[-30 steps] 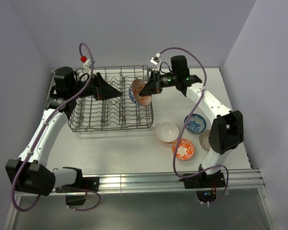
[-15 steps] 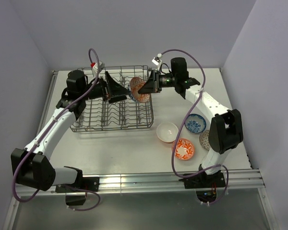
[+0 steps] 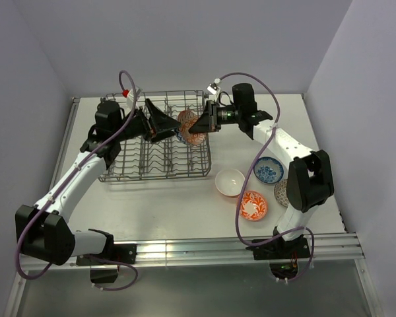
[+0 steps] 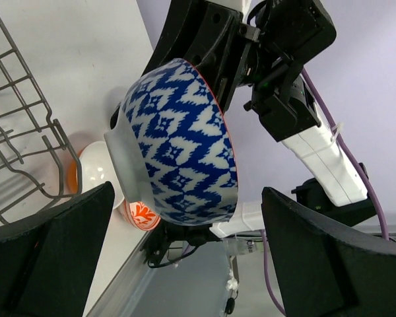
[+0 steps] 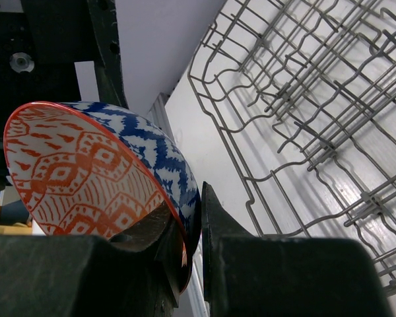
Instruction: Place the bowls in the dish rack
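Observation:
My right gripper [image 3: 199, 123] is shut on the rim of a bowl [image 3: 189, 127], red-orange patterned inside and blue-white outside. It holds the bowl on edge above the right end of the grey wire dish rack [image 3: 152, 162]. In the right wrist view the fingers pinch the bowl's wall [image 5: 86, 172] beside the rack [image 5: 303, 99]. My left gripper [image 3: 164, 124] is open over the rack, just left of the bowl. In the left wrist view the bowl [image 4: 178, 145] sits ahead between the spread fingers [image 4: 53, 251]. No pale green bowl is in view.
Several bowls lie on the table right of the rack: a white one [image 3: 230, 181], a red-orange patterned one [image 3: 251, 205], a blue-white one [image 3: 268, 170] and a grey speckled one [image 3: 282, 193] behind the right arm. No bowl is seated among the rack's tines.
My left arm has moved slightly right over the rack and now faces the held bowl. My right gripper has shifted slightly with the bowl.

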You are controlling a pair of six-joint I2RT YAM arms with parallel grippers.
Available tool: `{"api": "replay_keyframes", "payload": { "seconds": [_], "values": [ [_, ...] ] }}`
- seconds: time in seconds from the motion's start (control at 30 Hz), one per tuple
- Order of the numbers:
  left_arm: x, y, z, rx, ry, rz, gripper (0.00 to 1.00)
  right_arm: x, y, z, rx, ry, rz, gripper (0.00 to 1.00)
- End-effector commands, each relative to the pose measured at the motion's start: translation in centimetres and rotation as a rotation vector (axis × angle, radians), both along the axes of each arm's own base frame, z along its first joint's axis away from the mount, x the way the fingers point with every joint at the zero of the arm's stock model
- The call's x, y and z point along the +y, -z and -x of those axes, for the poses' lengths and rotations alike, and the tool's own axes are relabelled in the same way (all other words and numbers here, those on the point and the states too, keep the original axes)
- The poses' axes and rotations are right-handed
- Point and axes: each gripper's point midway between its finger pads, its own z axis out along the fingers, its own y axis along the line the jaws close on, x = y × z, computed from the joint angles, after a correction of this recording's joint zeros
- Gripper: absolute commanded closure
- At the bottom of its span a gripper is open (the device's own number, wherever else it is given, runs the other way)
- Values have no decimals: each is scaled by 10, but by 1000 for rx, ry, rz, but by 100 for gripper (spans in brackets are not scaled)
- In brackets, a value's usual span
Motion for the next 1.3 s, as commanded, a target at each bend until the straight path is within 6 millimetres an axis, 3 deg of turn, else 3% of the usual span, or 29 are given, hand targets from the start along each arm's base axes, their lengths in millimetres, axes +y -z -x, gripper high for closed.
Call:
{"api": "replay_keyframes", "payload": {
  "seconds": [0.0, 0.4, 0.77, 1.0, 1.07, 1.1, 1.2, 1.23, 1.27],
  "values": [
    [-3, -20, 3, -72, -20, 27, 1, 4, -25, 5, -85, -7, -45, 100],
    [-11, -7, 9, -16, -6, 31, 2, 8, -21, 6, -73, 1, -37, 100],
    [-14, -11, 12, -16, 15, 49, 17, 13, -18, 4, -92, 19, -25, 100],
    [-14, -15, 10, -36, 13, 52, 40, 17, -16, 6, -90, 10, -23, 100],
    [-13, -15, 10, -51, 11, 49, 53, 17, -12, 7, -76, 1, -13, 100],
    [-13, -15, 11, -52, 9, 50, 70, 18, -10, 6, -71, 0, -7, 100],
    [-8, -12, 7, -53, -13, 38, 92, 20, -9, 4, -56, -6, 6, 98],
    [-7, -10, 6, -54, -17, 33, 100, 22, -3, 2, -38, -10, 15, 90],
    [-4, -7, 4, -44, -25, 25, 100, 22, -5, 2, -31, -21, 16, 88]
  ]
}}
